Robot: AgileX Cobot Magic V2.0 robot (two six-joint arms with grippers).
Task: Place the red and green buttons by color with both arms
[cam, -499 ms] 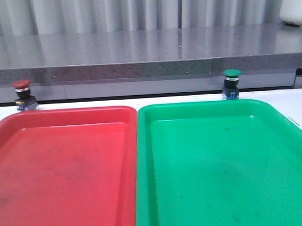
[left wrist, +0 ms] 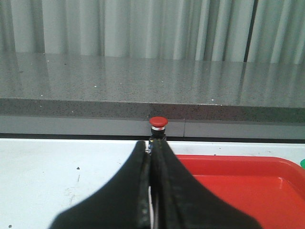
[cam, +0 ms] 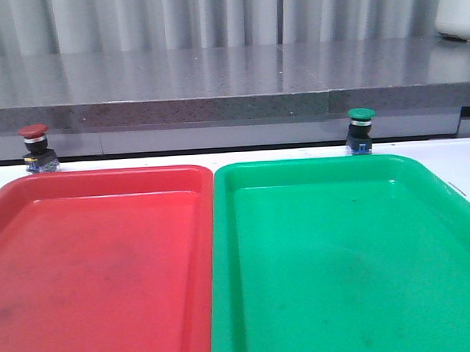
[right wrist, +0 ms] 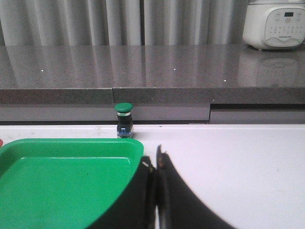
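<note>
The red button (cam: 35,146) stands upright on the white table behind the red tray's (cam: 96,181) far left corner. The green button (cam: 361,130) stands upright behind the green tray's (cam: 312,170) far rim. Neither gripper shows in the front view. In the left wrist view my left gripper (left wrist: 151,150) is shut and empty, with the red button (left wrist: 158,128) straight beyond its tips. In the right wrist view my right gripper (right wrist: 155,160) is shut and empty beside the green tray's corner (right wrist: 136,145); the green button (right wrist: 124,119) stands farther off, apart from it.
A raised grey stone counter (cam: 232,87) runs along the back, close behind both buttons. A white appliance (right wrist: 274,24) sits on it at the right. The two trays lie side by side and touch at the middle of the table.
</note>
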